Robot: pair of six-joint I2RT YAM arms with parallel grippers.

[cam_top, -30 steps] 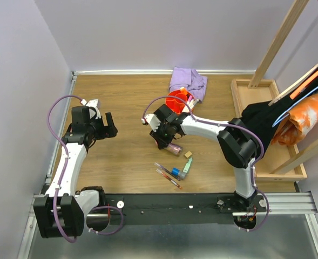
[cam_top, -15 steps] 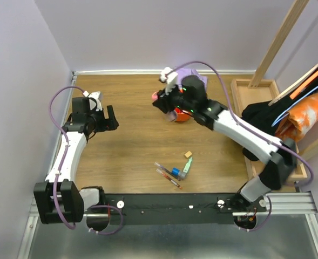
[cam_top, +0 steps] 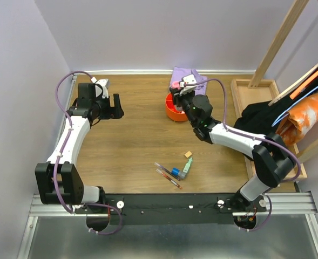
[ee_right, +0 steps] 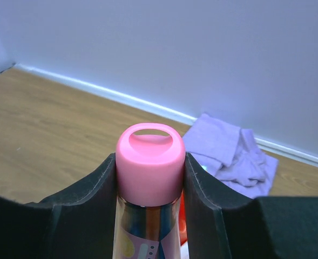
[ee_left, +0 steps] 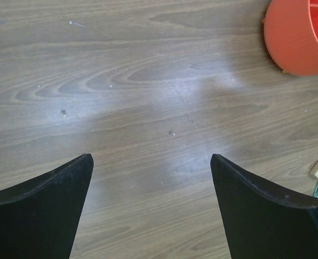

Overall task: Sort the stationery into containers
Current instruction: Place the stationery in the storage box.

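Note:
My right gripper (ee_right: 150, 161) is shut on a pink tube (ee_right: 149, 181); both pads press the sides of its pink loop cap. From above, that gripper (cam_top: 178, 90) holds the tube upright over the far rim of the round orange cup (cam_top: 175, 111). A sliver of the cup (ee_right: 182, 222) shows behind the tube. My left gripper (cam_top: 113, 106) hovers open over bare wood at the left (ee_left: 150, 159), apart from the cup (ee_left: 299, 38). On the table lie a tan eraser (cam_top: 188, 154), a mint highlighter (cam_top: 187, 168) and thin pens (cam_top: 167, 175).
A lilac cloth (cam_top: 195, 79) is bunched against the back wall behind the cup. A shallow wooden tray (cam_top: 237, 108) at the right holds black fabric and an orange bundle. Slanted wooden poles rise over the tray. Walls close the left and back.
My right gripper has lifted the pink tube off the table near the pens and carried it back over the orange cup. My left arm has swung toward the back.

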